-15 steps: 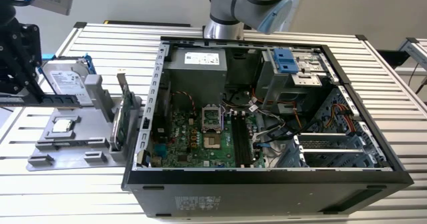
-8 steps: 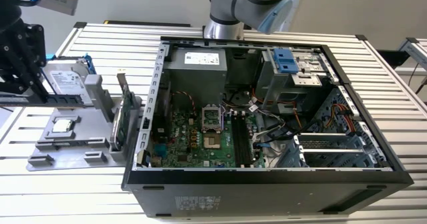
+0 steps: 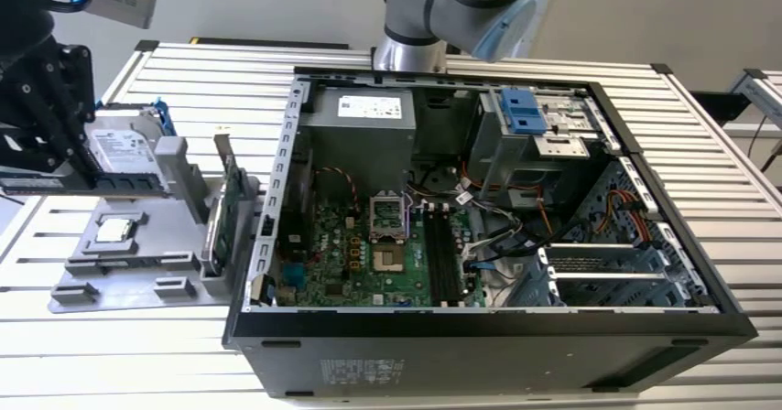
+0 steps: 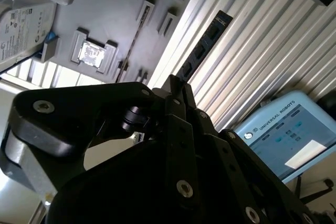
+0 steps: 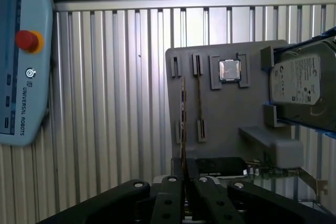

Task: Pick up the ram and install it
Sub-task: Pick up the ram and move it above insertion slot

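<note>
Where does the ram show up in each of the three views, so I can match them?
Exterior view: the ram lies level at the exterior view's left, by the hard drive.
Second wrist view: the ram juts from the gripper over the ribbed table.
First wrist view: the ram is edge-on, a thin line before the gray tray.
Shared landmark: the square silver chip.

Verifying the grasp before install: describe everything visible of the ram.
The ram is a long, narrow, thin board with a row of black chips along one face; the first wrist view shows it edge-on. The gripper is shut on it, with much of its length showing beyond the fingers. In the exterior view it appears held about level above the grey tray, at the exterior view's left, outside the computer case.
</note>
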Robot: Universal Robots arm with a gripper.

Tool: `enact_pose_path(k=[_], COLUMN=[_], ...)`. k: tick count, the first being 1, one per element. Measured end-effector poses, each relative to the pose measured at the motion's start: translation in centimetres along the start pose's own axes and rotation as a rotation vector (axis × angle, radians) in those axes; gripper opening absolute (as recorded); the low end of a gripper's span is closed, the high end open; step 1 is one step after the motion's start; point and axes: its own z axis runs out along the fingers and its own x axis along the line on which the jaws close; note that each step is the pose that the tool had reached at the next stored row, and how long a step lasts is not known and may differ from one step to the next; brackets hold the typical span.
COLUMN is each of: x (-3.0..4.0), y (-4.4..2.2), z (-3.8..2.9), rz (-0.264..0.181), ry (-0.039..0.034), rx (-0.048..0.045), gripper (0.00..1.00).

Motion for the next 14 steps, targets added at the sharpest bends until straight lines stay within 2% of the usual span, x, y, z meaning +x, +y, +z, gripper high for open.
enact_pose_path(k=[14], x=[-0.05], y=[-1.72], z=[-0.01], rz=[0.000], ry=[0.0000], rx=[-0.0001], gripper=[0.00])
